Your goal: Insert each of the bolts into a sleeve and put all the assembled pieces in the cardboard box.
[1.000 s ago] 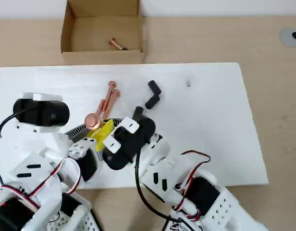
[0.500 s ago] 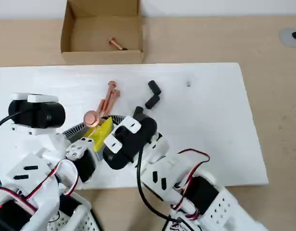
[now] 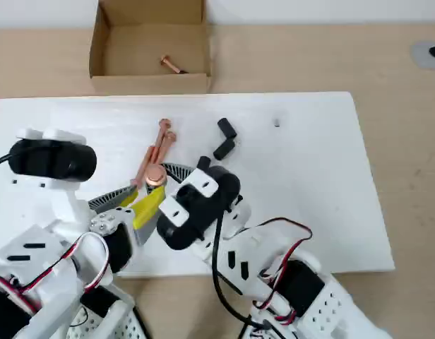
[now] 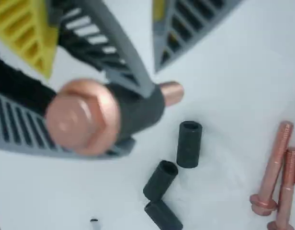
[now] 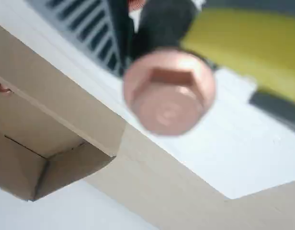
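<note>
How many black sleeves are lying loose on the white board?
3. The far sleeve and middle sleeve lie beside the loose bolts; the near sleeve lies partly under an arm. Others may hide beneath them.

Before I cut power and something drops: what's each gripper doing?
Left gripper: open, holding nothing.
Right gripper: holding the bolt.

Probably an office or lab: a wooden desk (image 3: 401, 141) with a cable grommet (image 3: 428, 53), under a white board (image 3: 309, 176).

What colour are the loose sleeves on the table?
The sleeves are black, clearest in the left wrist view.
</note>
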Motion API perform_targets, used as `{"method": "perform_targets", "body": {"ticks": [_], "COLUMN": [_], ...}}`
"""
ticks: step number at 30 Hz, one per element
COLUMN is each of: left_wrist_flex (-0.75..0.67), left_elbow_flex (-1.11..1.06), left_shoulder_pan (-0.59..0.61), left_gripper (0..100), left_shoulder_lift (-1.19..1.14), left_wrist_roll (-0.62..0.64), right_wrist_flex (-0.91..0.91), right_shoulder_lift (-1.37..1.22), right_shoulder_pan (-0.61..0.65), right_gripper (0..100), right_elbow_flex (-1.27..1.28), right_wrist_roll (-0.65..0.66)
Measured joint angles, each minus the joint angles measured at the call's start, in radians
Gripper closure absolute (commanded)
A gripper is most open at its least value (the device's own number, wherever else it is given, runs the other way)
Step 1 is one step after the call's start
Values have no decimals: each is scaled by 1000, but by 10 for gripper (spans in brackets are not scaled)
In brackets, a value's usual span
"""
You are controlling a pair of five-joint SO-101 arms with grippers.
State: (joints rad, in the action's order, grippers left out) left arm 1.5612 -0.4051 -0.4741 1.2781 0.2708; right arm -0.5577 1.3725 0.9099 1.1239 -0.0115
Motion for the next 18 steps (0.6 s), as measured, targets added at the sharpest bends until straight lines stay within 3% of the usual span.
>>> {"method": "perform_targets", "body": {"ticks": [5,12,18], "left_wrist_flex": [3,80,74], "left_elbow_flex": [5,71,74], "left_shoulder_pan": [0,5,226], "left_gripper": [847,850,850], "left_shoulder_lift": [0,-2,-3], "left_wrist_roll": [0,0,-110], "right_wrist_flex": [14,74,57], "right_shoulder_lift": [0,-25,-242], "right_shoulder_pan": [-21,-167,-183], "right_gripper": [989,989,989], "right_elbow_flex": [0,-12,-199], "right_wrist_roll": [0,-8,-87]}}
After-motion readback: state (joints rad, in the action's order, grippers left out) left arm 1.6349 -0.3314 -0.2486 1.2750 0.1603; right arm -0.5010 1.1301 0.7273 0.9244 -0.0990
